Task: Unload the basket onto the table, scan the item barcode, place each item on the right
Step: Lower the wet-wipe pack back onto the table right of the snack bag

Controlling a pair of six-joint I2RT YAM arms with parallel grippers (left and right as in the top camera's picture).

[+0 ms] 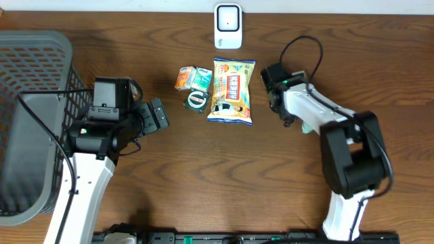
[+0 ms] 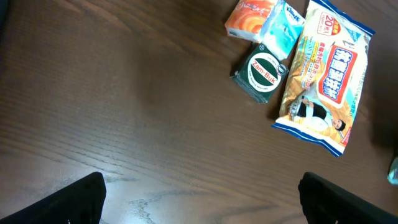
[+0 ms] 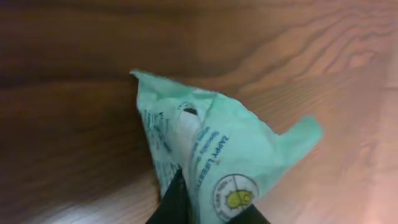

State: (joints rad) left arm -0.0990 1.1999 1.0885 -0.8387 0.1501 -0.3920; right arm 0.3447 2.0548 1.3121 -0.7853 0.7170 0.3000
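A: How's the light from above?
B: Even, soft — my arms (image 1: 88, 183) throw only faint shadows on the desk (image 1: 203, 176).
A: Your wrist views?
B: Left is sharp, with pale glare low on the wood. Right is blurred — the mint packet (image 3: 217, 149) smears, right edge washed pinkish.

Overhead camera: you had it fixed above the table (image 1: 203, 183), facing straight down. It sat far enough off to take in both arms, the basket (image 1: 34, 68) on the left side and the scanner (image 1: 228, 26) at the picture's top edge.

Left wrist camera: it looked down past its own fingertips (image 2: 74, 202) from moderate height onto bare wood. It also caught the snack bag (image 2: 326, 74) and green tin (image 2: 264, 70), the same mid-table cluster the overhead showed.

Right wrist camera: it sat very close and blurred, and a mint-green packet (image 3: 217, 149) filled the frame. Overhead showed only a sliver of that packet beside the arm.
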